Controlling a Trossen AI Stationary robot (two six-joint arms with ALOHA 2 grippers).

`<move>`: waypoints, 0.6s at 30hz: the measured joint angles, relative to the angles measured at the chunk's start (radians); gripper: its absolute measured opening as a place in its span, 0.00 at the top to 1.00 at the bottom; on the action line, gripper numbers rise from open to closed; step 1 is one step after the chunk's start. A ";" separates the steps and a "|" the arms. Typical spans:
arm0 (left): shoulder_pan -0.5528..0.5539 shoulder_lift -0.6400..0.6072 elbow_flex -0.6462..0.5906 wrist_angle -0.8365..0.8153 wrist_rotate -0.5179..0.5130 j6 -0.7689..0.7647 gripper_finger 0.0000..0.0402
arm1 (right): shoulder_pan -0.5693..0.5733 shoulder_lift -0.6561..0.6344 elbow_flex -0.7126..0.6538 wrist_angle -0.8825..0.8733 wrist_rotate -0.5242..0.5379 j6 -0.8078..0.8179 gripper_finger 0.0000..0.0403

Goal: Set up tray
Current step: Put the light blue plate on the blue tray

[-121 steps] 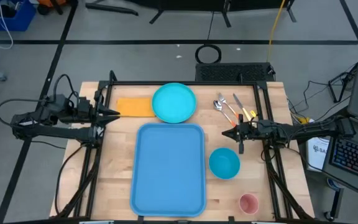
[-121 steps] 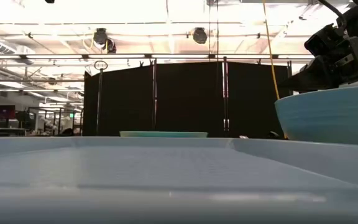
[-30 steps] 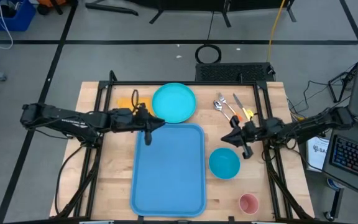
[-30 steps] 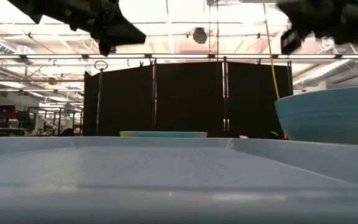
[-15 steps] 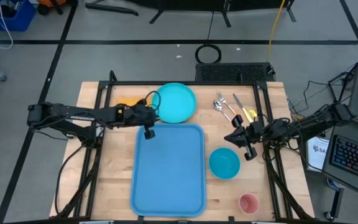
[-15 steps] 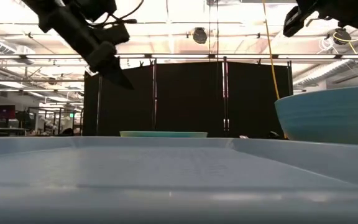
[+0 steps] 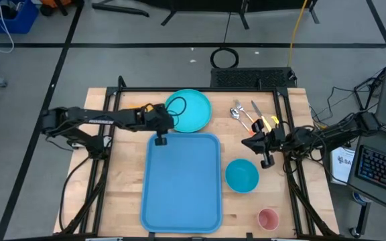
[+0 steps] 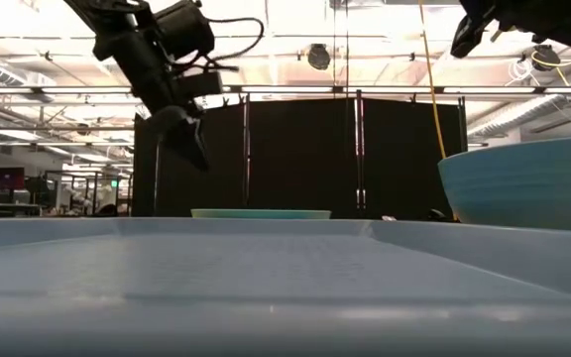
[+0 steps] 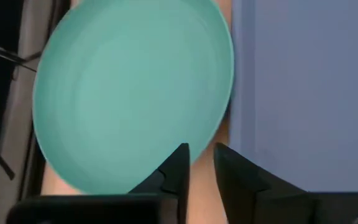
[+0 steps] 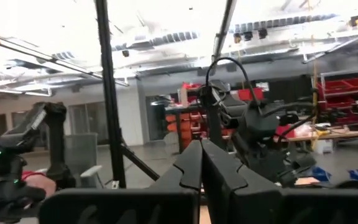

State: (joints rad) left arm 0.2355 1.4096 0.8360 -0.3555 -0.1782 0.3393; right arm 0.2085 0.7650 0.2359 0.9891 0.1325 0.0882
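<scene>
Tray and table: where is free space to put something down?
The tray is bare. Free wood lies left of it, and between the bowl and the pink cup. The far edge is crowded: plate, cutlery, left gripper.

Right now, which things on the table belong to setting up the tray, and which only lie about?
Job: tray, plate, bowl, cutlery, pink cup, napkin, left gripper.
Just there: black ring and blue bin on the floor.
</scene>
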 joint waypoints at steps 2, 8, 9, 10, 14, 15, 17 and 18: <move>0.007 0.018 0.008 0.008 0.005 -0.002 0.74 | 0.000 0.009 0.000 0.002 0.002 0.003 1.00; 0.014 0.063 0.007 -0.010 0.001 0.018 0.58 | -0.001 0.033 0.001 0.008 0.002 0.015 1.00; 0.014 0.071 0.008 -0.004 -0.008 0.023 0.56 | -0.003 0.034 0.001 0.003 0.001 0.020 1.00; 0.015 0.082 0.008 0.002 -0.013 0.028 0.55 | -0.005 0.038 0.000 0.002 0.000 0.021 1.00; 0.020 0.132 0.008 0.000 -0.054 0.038 0.53 | -0.005 0.047 0.000 0.010 0.003 0.023 1.00; 0.024 0.142 0.008 0.001 -0.056 0.045 0.53 | -0.006 0.049 0.000 0.014 0.003 0.023 1.00; 0.027 0.163 0.008 -0.005 -0.067 0.056 0.54 | -0.006 0.050 0.000 0.018 0.003 0.023 1.00; 0.026 0.170 0.008 -0.001 -0.080 0.059 0.54 | -0.006 0.050 0.000 0.022 0.003 0.023 1.00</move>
State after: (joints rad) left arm 0.2617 1.5801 0.8436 -0.3561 -0.2586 0.3982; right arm 0.2023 0.8150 0.2363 1.0109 0.1356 0.1108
